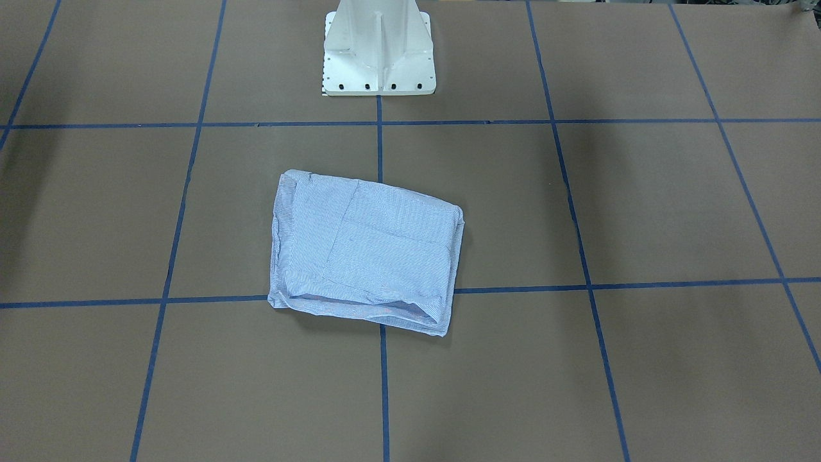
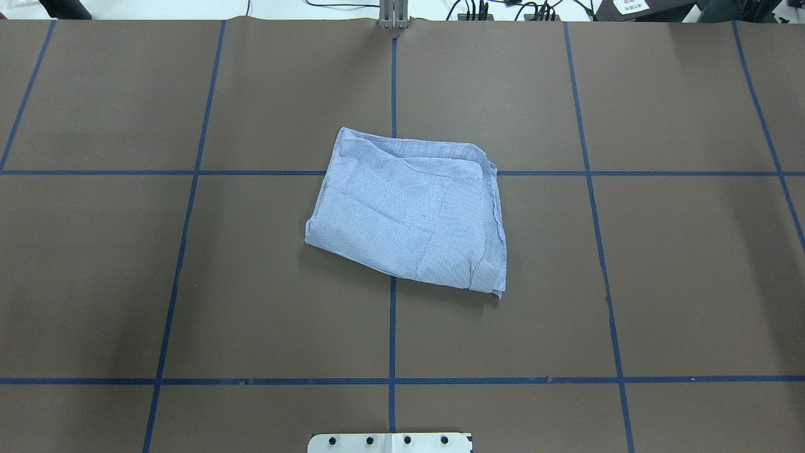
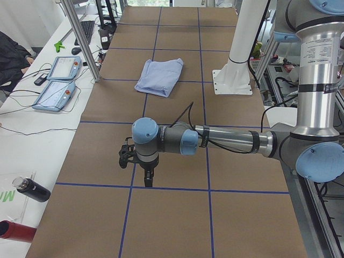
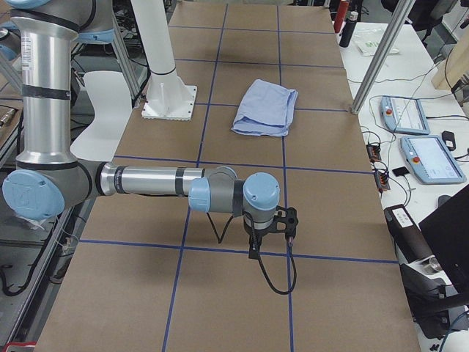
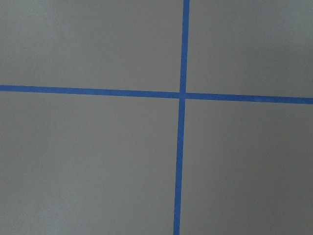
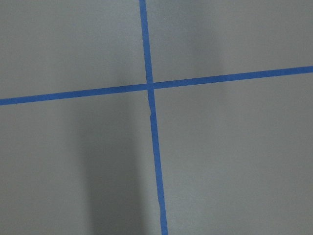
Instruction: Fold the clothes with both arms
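1. The left gripper (image 3: 148,180) points straight down above a blue tape crossing (image 5: 183,95) on the brown table (image 2: 692,283), well apart from the shirt. Its claw is apart.
2. The striped shirt (image 2: 409,211) lies flat at the table's middle, folded into a rough rectangle over another crossing of the tape, at 12 o'clock from the white pedestal base (image 2: 390,442). In the overhead view its long axis runs roughly 9 to 3 o'clock, with the 3 o'clock end dipped slightly toward the robot. Layered edges show along the 3 o'clock side.
3. The right gripper (image 4: 253,249) also points down over the table, well apart from the shirt. Its claw is apart.
4. A dark bottle (image 3: 32,189) and a red bottle (image 3: 13,230) sit on the white bench (image 3: 32,140). Their contents cannot be seen.
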Motion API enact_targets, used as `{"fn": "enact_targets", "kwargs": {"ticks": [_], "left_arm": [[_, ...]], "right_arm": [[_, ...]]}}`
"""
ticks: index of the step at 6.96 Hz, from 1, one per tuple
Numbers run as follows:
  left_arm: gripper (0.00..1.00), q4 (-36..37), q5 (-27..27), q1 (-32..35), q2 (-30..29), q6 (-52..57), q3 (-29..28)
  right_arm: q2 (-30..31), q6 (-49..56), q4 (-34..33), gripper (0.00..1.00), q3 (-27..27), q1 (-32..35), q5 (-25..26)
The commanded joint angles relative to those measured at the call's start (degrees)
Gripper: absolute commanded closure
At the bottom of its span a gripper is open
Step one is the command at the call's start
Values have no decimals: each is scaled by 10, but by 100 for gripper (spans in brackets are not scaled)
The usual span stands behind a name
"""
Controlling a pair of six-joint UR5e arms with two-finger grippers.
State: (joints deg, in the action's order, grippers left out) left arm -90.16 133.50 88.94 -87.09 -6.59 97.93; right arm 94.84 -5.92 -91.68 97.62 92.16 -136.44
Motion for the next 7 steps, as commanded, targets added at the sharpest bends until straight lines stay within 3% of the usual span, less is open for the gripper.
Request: {"fn": "enact_targets", "kwargs": {"ticks": [1, 2, 7], "left_arm": [[0, 1, -1, 0, 0, 0, 4], [0, 1, -1, 0, 0, 0, 5], [0, 0, -1, 0, -1, 0, 5]], "right_arm": [[4, -54, 1, 0, 25, -31, -3], [4, -93, 1, 0, 39, -48, -3], [3, -89, 1, 0, 42, -47, -5]]}}
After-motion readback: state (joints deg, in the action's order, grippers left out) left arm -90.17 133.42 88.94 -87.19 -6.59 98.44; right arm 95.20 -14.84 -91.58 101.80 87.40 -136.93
